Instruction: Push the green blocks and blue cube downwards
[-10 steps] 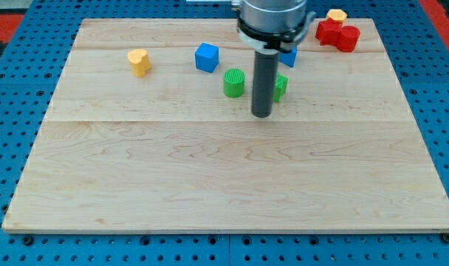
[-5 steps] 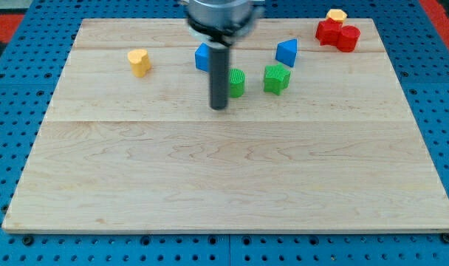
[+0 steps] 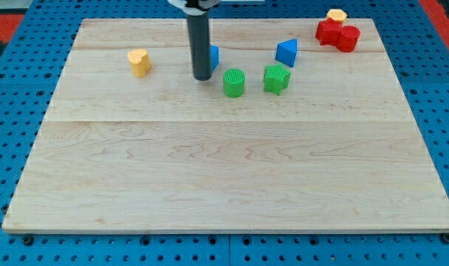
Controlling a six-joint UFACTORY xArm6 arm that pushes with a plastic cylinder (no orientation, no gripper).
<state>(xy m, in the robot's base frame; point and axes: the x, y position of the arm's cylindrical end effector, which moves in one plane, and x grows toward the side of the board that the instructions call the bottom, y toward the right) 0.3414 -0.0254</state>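
Camera view: my tip [image 3: 203,77], no jaws visible, covers blue cube [image 3: 213,55], beside green cylinder [image 3: 234,83].

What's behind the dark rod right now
A blue cube sits behind the rod; only its right edge shows, the rest is covered. My tip rests at the cube's lower left, left of the green cylinder.

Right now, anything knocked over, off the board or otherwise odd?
Nothing stands out. All blocks sit flat on the wooden board. My tip is in front of the blue cube, mostly hiding it, left of the green cylinder and the other green block. The red blocks cluster at the top right corner.
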